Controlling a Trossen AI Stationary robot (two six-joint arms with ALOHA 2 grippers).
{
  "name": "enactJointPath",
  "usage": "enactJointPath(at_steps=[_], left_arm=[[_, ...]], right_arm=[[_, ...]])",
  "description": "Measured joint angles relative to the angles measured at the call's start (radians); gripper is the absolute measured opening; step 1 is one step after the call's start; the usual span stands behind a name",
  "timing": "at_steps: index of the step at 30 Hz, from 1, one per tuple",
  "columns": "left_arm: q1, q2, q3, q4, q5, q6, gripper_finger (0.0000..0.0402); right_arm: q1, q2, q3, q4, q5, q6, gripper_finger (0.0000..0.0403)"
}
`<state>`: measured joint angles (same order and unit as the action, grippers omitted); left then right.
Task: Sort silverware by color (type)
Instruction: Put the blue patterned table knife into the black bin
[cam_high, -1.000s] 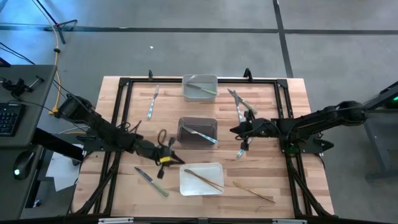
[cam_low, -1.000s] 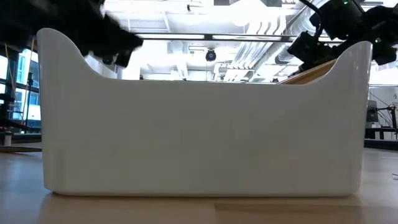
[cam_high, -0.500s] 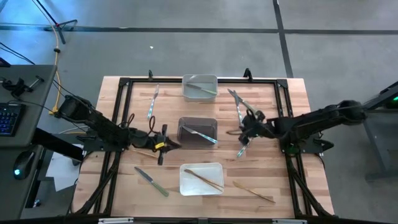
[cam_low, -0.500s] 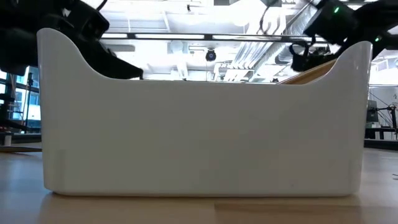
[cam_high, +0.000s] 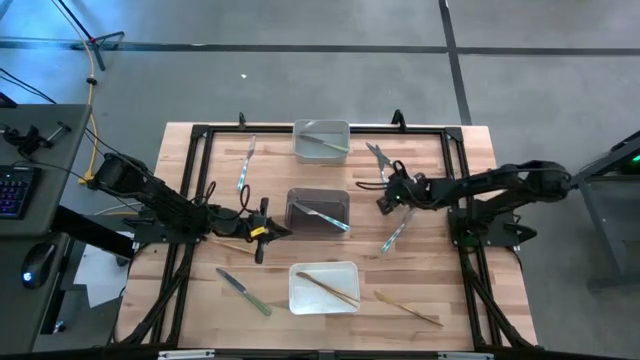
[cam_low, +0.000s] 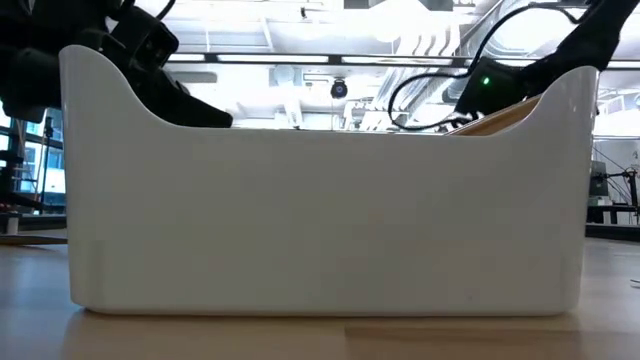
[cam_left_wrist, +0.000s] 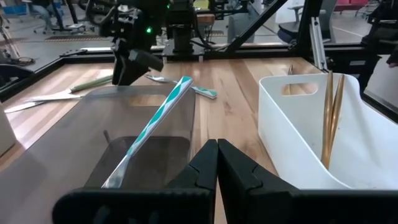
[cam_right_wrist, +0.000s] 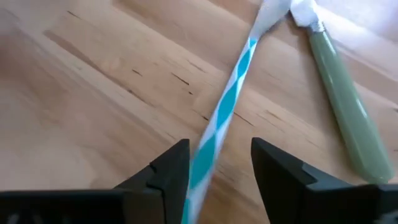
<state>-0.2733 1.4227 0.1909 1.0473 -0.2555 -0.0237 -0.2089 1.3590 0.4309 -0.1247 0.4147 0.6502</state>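
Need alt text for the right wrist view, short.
The right gripper hovers open over the wooden table, its two dark fingers straddling a blue-and-white striped utensil lying diagonally. A green-handled utensil lies beside it.

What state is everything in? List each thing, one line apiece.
left hand: shut, empty
right hand: open, straddling striped utensil
striped utensil: lying on table, ungripped
dark bin: holds leaning utensil
white bin: holds tan utensils
far bin: holds green utensil
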Motion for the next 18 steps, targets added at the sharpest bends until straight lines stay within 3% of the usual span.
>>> enactJointPath(at_steps=[6,14,18], left_arm=[[0.000,0.000,0.000,-0.002,-0.001,0.001,0.0001],[0.000,0.000,0.000,-0.003,-0.002,0.001,0.0001],[-0.001,0.000,0.000,-0.006,-0.013,0.001,0.0001]], right_arm=[[-0.025,0.081,0.005,0.054,-0.001,0.000,0.0116],[-0.034,0.087,0.003,0.063,-0.019,-0.051,0.0016],[-0.035,0.060,0.002,0.060,-0.036,-0.075,0.0020]])
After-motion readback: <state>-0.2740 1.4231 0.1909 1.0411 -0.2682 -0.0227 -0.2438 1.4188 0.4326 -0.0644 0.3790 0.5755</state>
